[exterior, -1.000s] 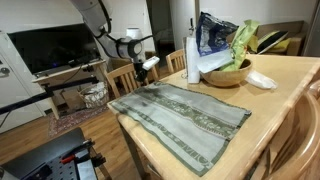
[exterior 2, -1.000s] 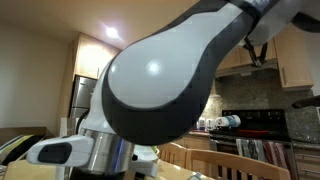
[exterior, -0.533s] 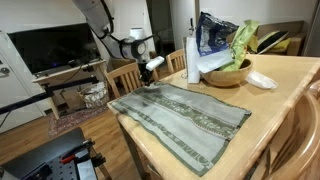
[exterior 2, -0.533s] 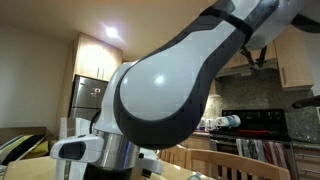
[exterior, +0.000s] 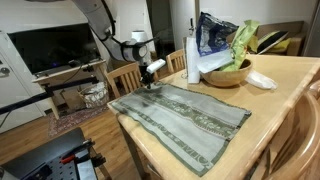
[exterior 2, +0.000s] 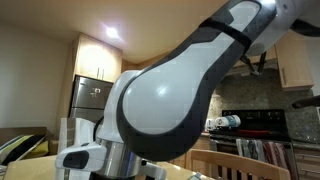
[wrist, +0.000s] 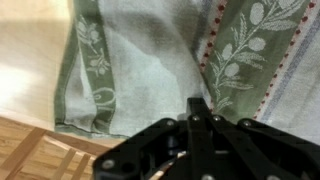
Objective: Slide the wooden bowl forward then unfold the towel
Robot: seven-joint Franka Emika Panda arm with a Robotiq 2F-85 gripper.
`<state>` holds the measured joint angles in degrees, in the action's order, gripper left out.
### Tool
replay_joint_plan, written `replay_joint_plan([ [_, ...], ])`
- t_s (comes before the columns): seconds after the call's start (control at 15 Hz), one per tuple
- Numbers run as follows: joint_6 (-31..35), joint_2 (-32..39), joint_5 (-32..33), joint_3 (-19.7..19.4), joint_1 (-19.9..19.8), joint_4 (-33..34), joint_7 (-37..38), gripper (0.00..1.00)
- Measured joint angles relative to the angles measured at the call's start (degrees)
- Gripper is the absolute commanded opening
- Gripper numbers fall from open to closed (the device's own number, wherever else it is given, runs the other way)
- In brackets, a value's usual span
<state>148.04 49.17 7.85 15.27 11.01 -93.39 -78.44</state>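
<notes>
One arm [exterior 2: 170,100] is filling a large part of an exterior view, so the table is showing mainly in the other views. At the left, the gripper [exterior: 150,71] is hanging over the far left corner of the towel [exterior: 180,115], probably because a corner is the easiest place to take hold for opening the cloth. In the wrist view its jaws are pressing together just above the towel [wrist: 130,60]. I cannot tell whether a pinch of cloth is caught between them. The towel is lying across the near middle of the table [exterior: 290,105] and is looking largely spread. Further right, a white paper towel roll [exterior: 192,58] is standing just beside the wooden bowl [exterior: 232,74], which is sitting at the far side, clear of the cloth. The bowl is carrying a blue bag [exterior: 212,32] and a green plastic bag, both leaning upright, so it is likely to be top-heavy when pushed. A small white plastic bag [exterior: 262,80] is lying just to its right.
</notes>
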Motion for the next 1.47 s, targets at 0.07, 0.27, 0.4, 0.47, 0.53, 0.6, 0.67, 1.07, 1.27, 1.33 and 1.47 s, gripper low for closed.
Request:
replay_joint_plan([
  [0.07,0.0,0.0,0.0,0.0,0.0,0.0,0.0,0.04],
  [0.27,0.0,0.1,0.0,0.0,0.0,0.0,0.0,0.04],
  [0.4,-0.1,0.4,0.1,0.0,0.2,0.0,0.0,0.03],
  [0.47,-0.1,0.6,0.2,0.0,0.4,0.1,0.0,0.04],
  [0.53,-0.1,0.8,0.5,-0.1,0.8,0.1,0.1,0.03],
  [0.6,-0.2,1.0,0.8,-0.1,1.3,0.2,0.2,0.04],
  [0.67,-0.3,1.2,1.2,-0.2,1.9,0.4,0.5,0.04],
  [1.07,-1.3,2.2,4.8,-1.7,6.0,1.9,5.8,0.04],
  [1.27,-2.3,3.3,5.5,-1.7,6.6,3.2,6.8,0.04],
  [1.33,-2.7,3.6,5.6,-1.7,6.7,3.7,6.8,0.04],
  [1.47,-3.8,4.0,5.7,-1.7,6.9,4.6,6.8,0.04],
])
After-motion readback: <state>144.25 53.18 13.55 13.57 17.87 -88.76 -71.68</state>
